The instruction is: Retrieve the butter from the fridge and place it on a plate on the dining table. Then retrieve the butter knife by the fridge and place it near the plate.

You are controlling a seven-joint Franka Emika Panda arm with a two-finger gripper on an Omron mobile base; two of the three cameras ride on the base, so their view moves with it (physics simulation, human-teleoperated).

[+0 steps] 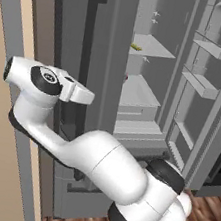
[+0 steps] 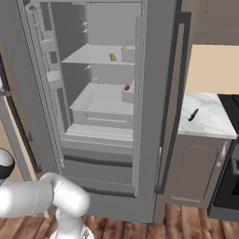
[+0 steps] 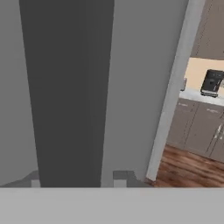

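Note:
The fridge stands with one door swung wide open and the other door in front of my hand. The butter, a small yellow stick, lies on an upper shelf. On the marble counter right of the fridge lies the dark butter knife. My gripper is close against the long dark handle of the door, its fingertips apart, holding nothing. In the left base view my hand sits at that handle. The plate and the dining table are out of view.
A tiny red round item sits on the lower shelf. The open door's bins jut out on the right. Grey cabinets and a black oven flank the fridge. A dark coffee machine stands on a far counter.

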